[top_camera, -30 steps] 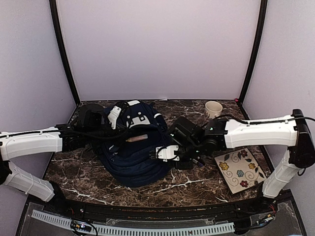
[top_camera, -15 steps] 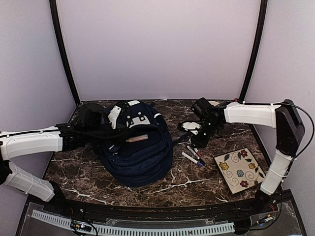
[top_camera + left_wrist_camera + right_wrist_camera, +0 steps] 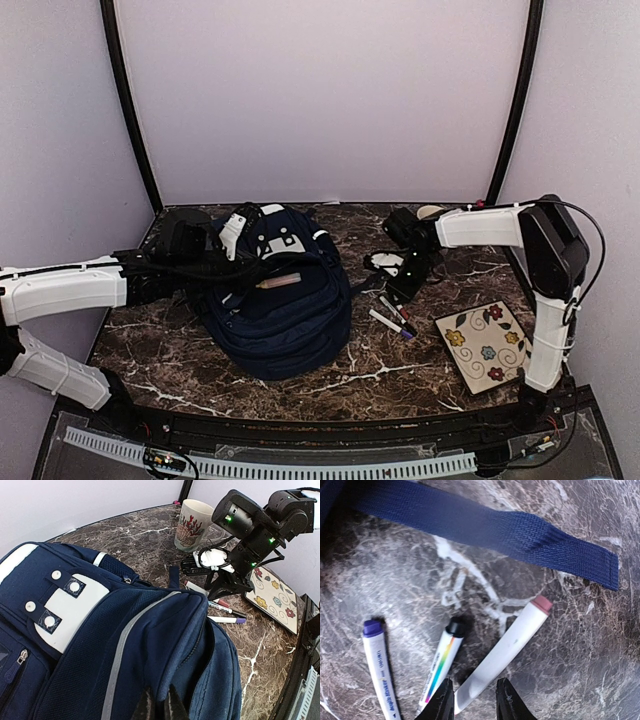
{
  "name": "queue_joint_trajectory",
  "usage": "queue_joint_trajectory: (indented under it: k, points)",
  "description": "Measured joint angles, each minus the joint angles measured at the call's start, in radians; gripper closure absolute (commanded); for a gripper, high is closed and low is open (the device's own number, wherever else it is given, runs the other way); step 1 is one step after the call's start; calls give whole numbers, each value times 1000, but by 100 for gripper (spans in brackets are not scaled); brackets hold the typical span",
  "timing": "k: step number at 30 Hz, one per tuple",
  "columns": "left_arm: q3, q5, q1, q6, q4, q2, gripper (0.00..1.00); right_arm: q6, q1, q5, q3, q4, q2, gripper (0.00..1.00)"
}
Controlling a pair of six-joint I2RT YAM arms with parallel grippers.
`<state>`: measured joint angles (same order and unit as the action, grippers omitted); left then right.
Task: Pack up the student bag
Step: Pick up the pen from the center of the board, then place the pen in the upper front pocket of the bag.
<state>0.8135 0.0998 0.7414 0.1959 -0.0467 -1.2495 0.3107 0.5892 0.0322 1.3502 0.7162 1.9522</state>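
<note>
The student bag [image 3: 285, 325], navy blue with a white slotted patch [image 3: 65, 610], lies flat on the marble table. My left gripper [image 3: 162, 706] is shut on the fabric edge of an unzipped pocket [image 3: 215, 650] of the bag. A brown pen [image 3: 278, 283] rests inside the bag's open pocket. My right gripper [image 3: 475, 702] hangs low over three markers [image 3: 392, 315] to the right of the bag. It is open, with the end of the white pink-capped marker [image 3: 505, 647] between its fingers. A rainbow-striped marker [image 3: 442, 662] and a purple-capped one [image 3: 380, 672] lie beside it.
A navy strap [image 3: 485, 527] of the bag runs across the table just beyond the markers. A patterned mug [image 3: 192, 525] stands at the back right. A flowered square plate [image 3: 487, 345] lies at the front right.
My right gripper has left the bag and swung back right, down over the markers. The left gripper has kept its hold on the bag.
</note>
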Motion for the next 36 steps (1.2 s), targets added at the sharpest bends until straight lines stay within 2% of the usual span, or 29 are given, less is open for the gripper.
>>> queue_joint_trajectory:
  k: [3, 8, 12, 21, 28, 31, 36]
  points:
    - [0, 2, 0, 0, 0, 0, 100, -3, -4, -13, 13, -2, 21, 74]
    - [0, 8, 0, 0, 0, 0, 100, 1, -5, -45, 13, -5, 32, 87]
    - [0, 11, 0, 0, 1, -3, 100, 5, -10, -53, 14, -5, 33, 91]
    - [2, 16, 0, 0, 0, -15, 100, -6, -41, -39, 45, 29, 39, 93]
    - [2, 16, 0, 0, -1, -18, 100, -5, -37, 76, 84, 71, -61, 93]
    - [6, 16, 0, 0, -2, -27, 100, 0, -3, 108, 111, 76, -130, 93]
    - [28, 11, 0, 3, 6, -45, 100, 30, 132, 136, 159, 70, -219, 94]
